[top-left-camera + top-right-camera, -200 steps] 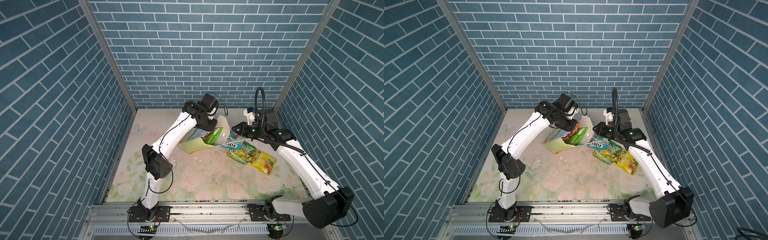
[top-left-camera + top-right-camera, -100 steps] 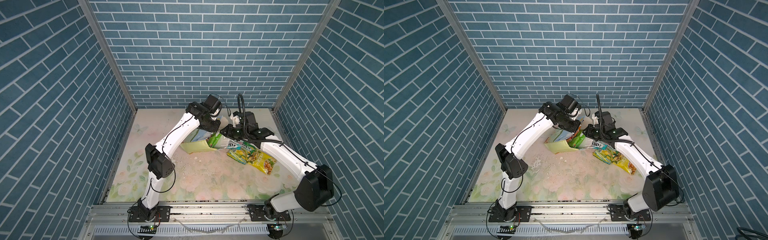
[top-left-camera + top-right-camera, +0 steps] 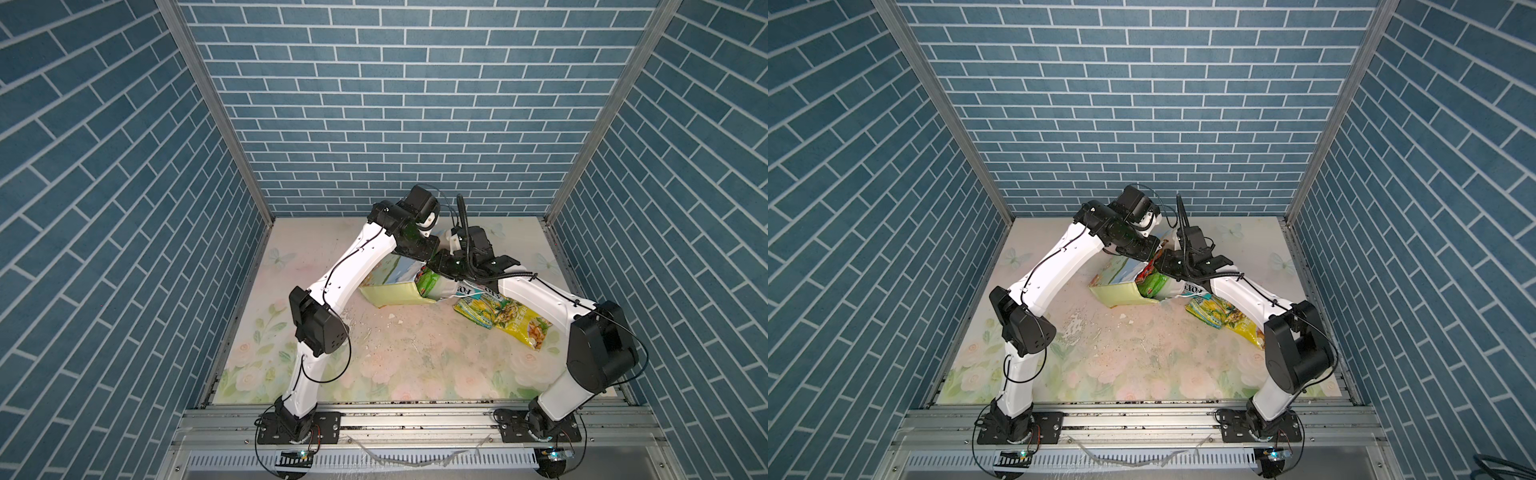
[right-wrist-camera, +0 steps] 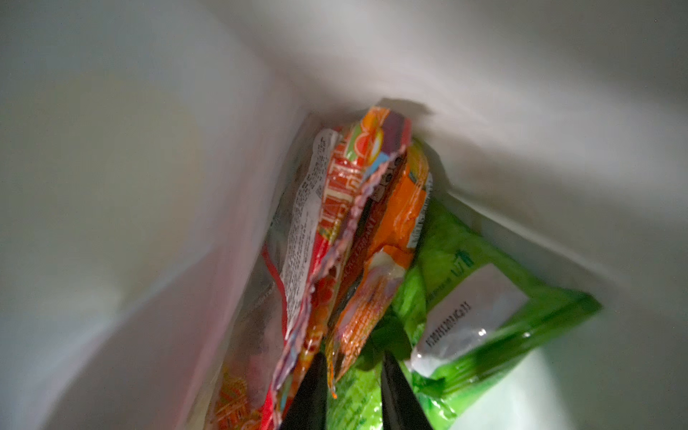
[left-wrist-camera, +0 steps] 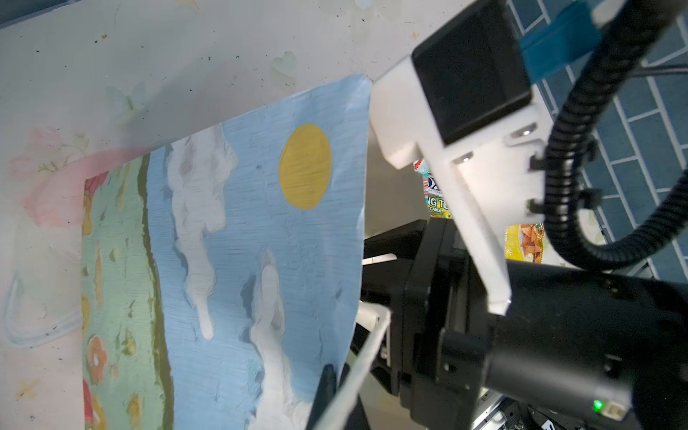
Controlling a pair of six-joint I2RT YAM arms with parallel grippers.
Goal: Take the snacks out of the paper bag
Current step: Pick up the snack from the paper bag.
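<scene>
The paper bag (image 3: 390, 293) lay on its side on the surface (image 3: 399, 365), with its mouth facing your right hand (image 4: 353, 394). Your left hand (image 5: 335, 391) was shut tight on the bag's top edge and held the mouth up. Your right hand was deep inside the bag with its fingers part way open. The end of the orange packet (image 4: 391, 231) sat between them, but I could not tell if they were squeezing it.

I think the snacks will feel light, thin and crinkly. They are shiny, so they could slip, and a big puffy one may squash or pop if you pinch its middle. It is best to take hold of the flat sealed edge at the end of a packet and pull it straight out. The paper bag is light too, so it could slide or tear if you tug hard.

The right wrist view best showed you the inside of the bag. There the red bag (image 4: 309, 231), the orange packet and the green bag (image 4: 465, 298) were packed close together at the far end.

Both top views showed what that view could not: three packets were out on the surface, just beside the bag's mouth. They were a teal packet (image 3: 478, 291), a green-yellow packet (image 3: 482, 309) and a yellow packet (image 3: 528, 328). The left wrist view showed the bag's painted sky side and your left hand on its rim.
</scene>
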